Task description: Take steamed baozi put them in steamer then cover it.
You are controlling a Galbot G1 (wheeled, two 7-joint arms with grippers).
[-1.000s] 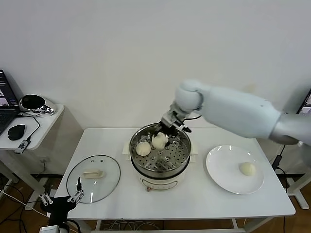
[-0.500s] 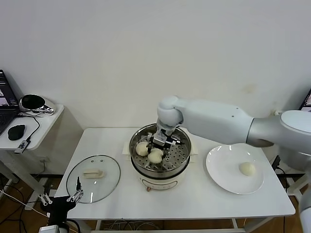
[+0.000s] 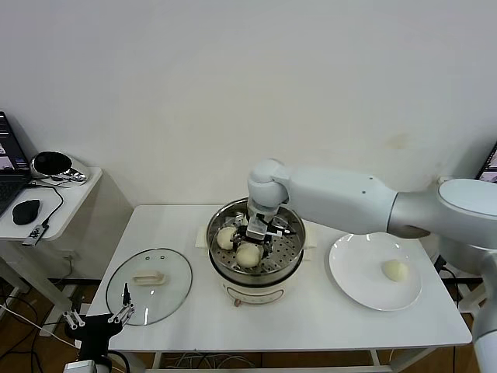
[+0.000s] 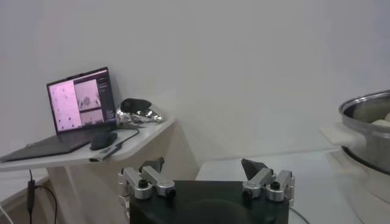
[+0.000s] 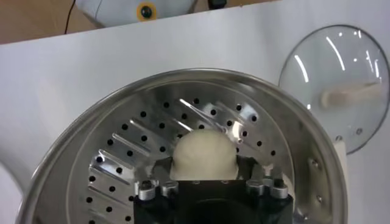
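Head view: no readable writing on steamer (image 3: 256, 272) or cover (image 3: 149, 284).

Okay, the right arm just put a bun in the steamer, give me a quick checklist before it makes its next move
1. Bun sits on the perforated tray of the steamer: ok.
2. Right gripper has let go: cannot tell; its fingers flank the bun, contact unclear.
3. Second bun in the steamer stays clear of the gripper: ok.
4. Last bun waits on the white plate: ok.
5. Cover lies flat on the table beside the steamer, handle up: ok.
6. Left gripper is parked at the table's near edge, open: ok.
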